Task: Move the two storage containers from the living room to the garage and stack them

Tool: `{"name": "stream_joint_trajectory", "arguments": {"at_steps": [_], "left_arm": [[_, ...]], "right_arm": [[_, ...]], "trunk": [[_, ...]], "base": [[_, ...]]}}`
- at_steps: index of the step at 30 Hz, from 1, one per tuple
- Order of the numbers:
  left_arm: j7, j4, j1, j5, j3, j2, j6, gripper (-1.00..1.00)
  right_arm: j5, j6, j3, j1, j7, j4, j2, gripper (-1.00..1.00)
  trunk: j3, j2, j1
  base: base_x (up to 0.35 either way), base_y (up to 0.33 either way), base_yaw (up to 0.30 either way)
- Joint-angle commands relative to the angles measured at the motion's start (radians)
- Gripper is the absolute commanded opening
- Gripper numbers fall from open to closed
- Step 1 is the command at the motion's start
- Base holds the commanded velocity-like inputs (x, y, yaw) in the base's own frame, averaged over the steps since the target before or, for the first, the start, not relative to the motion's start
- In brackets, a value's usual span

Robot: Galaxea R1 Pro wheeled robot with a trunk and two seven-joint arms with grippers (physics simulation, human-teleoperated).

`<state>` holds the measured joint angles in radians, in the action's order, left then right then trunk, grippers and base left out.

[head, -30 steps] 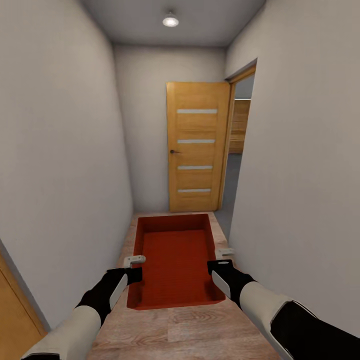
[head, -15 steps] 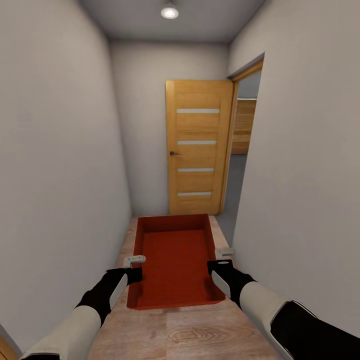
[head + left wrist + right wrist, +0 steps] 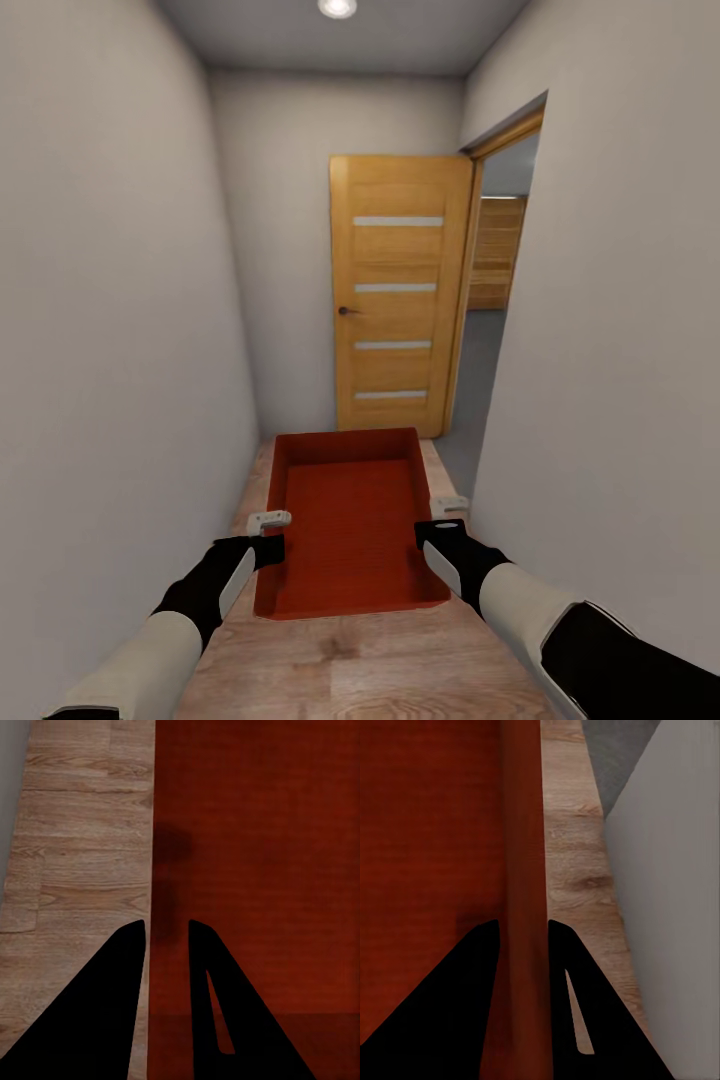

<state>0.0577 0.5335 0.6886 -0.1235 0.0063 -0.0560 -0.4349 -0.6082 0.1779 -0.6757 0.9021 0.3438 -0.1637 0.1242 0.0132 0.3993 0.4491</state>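
One orange-red storage container (image 3: 350,520) hangs level between my arms, above the wood-plank floor (image 3: 350,660) of a narrow hallway. My left gripper (image 3: 270,535) is shut on its left wall. My right gripper (image 3: 442,518) is shut on its right wall. In the left wrist view, the left gripper (image 3: 166,926) straddles the wall's edge, with the container's red bottom (image 3: 262,855) beside it. In the right wrist view, the right gripper (image 3: 523,924) clamps the red wall (image 3: 523,855).
Pale walls close in on both sides (image 3: 110,350) (image 3: 620,350). Ahead, an open wooden door (image 3: 398,300) stands against the end wall. To its right a doorway (image 3: 495,300) opens onto the garage's grey floor (image 3: 470,380) and wooden planks (image 3: 495,250).
The whole view has advanced down the hallway, so the door and doorway look nearer and larger. The container and both grippers hold the same places relative to me.
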Motion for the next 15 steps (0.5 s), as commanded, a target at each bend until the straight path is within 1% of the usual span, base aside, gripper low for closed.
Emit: {"name": "stream_joint_trajectory", "arguments": {"at_steps": [1, 15], "left_arm": [[0.051, 0.000, 0.000, 0.018, 0.007, -0.001, -0.007, -1.00], [0.051, 0.000, 0.000, 0.018, 0.007, -0.001, -0.007, -1.00]], "right_arm": [[-0.005, 0.006, -0.014, 0.000, 0.006, -0.014, 0.000, -1.00], [-0.005, 0.006, -0.014, 0.000, 0.006, -0.014, 0.000, -1.00]], "trunk": [[0.000, 0.001, 0.001], [0.000, 0.001, 0.001]], "base": [[0.326, 0.000, 0.000], [0.326, 0.000, 0.000]]}}
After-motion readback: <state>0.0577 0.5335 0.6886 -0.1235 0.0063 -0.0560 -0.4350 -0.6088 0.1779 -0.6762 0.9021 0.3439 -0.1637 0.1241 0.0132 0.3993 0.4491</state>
